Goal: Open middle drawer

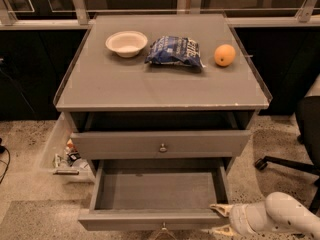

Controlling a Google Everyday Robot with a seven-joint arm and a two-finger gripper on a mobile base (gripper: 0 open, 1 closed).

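Grey middle drawer (130, 219) stands pulled well out at 6 o'clock, under the tabletop (165, 86). Pincer (218, 219) sits at 5 o'clock by its right front corner, jaws spread, gripping nothing.

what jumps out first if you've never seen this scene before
The grey flat-fronted middle drawer stands pulled wide open low in the view, showing a bare grey inside. The robot's white gripper is at its front right corner, jaws spread. On the grey cabinet top a white round bowl, a blue crinkled snack bag and an orange round fruit sit in a row near the back.
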